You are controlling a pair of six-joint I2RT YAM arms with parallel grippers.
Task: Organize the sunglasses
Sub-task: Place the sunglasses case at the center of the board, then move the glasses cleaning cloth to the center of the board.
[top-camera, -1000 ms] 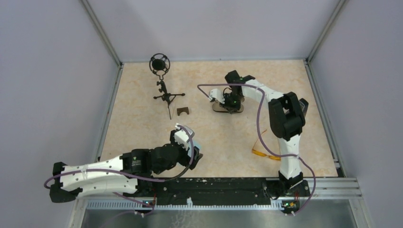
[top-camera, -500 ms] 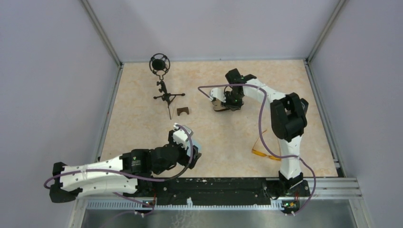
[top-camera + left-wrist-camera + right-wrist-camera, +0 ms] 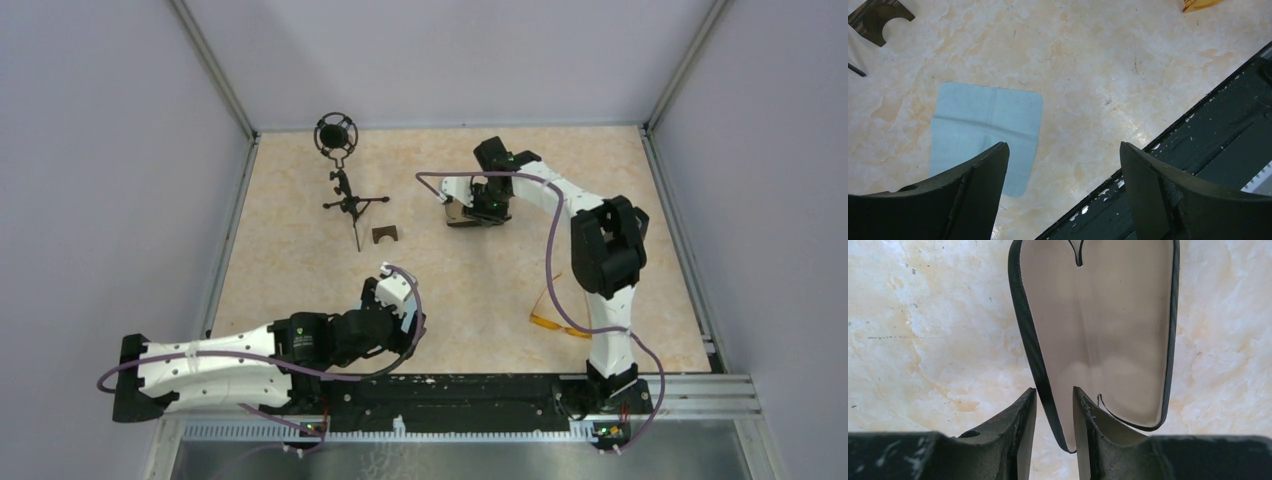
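We see our right claw [image 3: 1054, 410] slightly open and still opening at the wall of the open black case [image 3: 1108, 330]. Our left claw [image 3: 1063, 165] gapes wide above the blue cloth [image 3: 983, 125]. The sunglasses [image 3: 548, 322] lie on the bench's [image 3: 300, 230] near right side, apart from both.

Plain lavender-grey walls [image 3: 120, 150] enclose a beige marbled tabletop [image 3: 300, 260], with a black rail [image 3: 450, 392] along its near edge.

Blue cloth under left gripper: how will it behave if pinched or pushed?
Probably floppy: the cloth lies flat with soft creases, so it should drape from a pinch. It looks thin and light; a push would likely bunch it. Flush on the table, its edge may be hard for the left gripper to catch.
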